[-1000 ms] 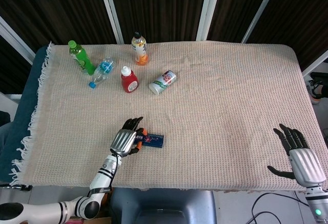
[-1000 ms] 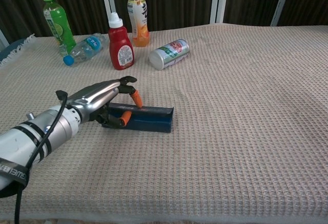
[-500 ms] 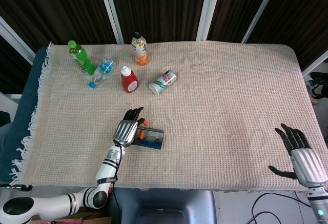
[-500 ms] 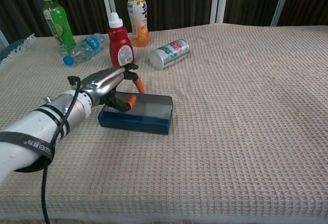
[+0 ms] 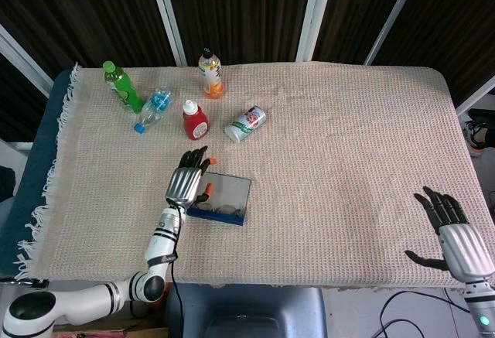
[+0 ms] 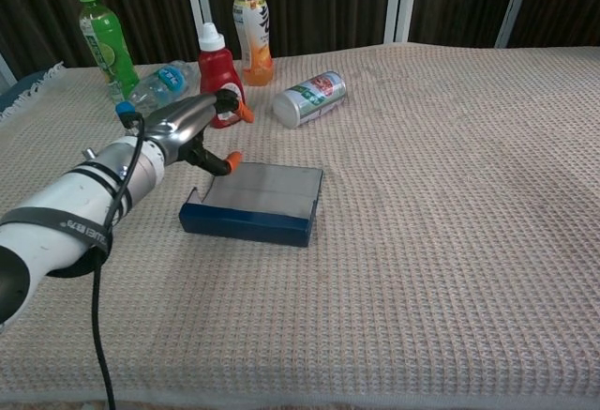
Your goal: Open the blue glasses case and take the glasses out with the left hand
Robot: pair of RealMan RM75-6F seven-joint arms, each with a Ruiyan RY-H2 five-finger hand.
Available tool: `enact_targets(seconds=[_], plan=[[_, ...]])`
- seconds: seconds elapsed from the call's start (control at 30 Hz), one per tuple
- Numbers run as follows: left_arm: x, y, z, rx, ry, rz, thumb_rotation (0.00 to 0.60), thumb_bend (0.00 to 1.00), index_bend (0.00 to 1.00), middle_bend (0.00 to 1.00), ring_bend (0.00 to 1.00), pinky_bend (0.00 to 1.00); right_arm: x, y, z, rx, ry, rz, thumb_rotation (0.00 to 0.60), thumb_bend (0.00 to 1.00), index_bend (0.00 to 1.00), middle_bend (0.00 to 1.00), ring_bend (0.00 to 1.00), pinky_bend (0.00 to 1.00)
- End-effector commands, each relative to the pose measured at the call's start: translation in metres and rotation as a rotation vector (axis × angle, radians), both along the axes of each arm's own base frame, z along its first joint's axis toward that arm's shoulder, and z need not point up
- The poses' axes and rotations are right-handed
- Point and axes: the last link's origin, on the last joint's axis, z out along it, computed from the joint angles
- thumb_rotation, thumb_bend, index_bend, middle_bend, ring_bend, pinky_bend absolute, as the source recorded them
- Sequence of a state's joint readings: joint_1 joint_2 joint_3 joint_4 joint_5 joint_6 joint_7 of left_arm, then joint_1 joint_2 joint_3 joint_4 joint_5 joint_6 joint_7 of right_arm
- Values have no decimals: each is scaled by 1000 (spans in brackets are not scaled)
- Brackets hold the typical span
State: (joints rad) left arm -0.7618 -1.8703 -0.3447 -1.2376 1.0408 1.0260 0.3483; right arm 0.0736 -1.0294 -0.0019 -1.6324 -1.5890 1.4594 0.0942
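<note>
On the worktop | case lid laid back, exposing glasses | left hand spread beside lid, nothing held | right hand spread, idle

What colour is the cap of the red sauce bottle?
White; the red sauce bottle shows its cap best in the chest view.

1. Your left hand is just left of the open blue rectangular glasses case.
2. Behind the case stand the red squeeze bottle and, to its right, the lying metal can.
3. Your right hand is far right, at the front edge of the woven table cloth.
</note>
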Motion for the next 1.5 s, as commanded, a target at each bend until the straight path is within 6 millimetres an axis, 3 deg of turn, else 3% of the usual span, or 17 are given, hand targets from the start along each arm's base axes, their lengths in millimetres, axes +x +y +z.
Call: enact_targets(seconds=[0.03,0.2,0.87,1.5], plan=[[-12,-23,16,-50,-22,-33,600,506,383,11,0,0,0,0,-1,-1,2,-1,600,151,0,0,0,0],[-24,-46,17,-139,16,-49,600,569,387,14,0,0,2,0,-7,14,12,1,600,151,0,0,0,0],[-57,-63,11,-169,128,-28,600,633,404,4,0,0,3,0,-8,17,12,5,600,151,0,0,0,0],[-96,-76,50,-114,249,23,600,665,467,19,0,0,5,-1,-16,31,35,8,600,152,0,0,0,0]])
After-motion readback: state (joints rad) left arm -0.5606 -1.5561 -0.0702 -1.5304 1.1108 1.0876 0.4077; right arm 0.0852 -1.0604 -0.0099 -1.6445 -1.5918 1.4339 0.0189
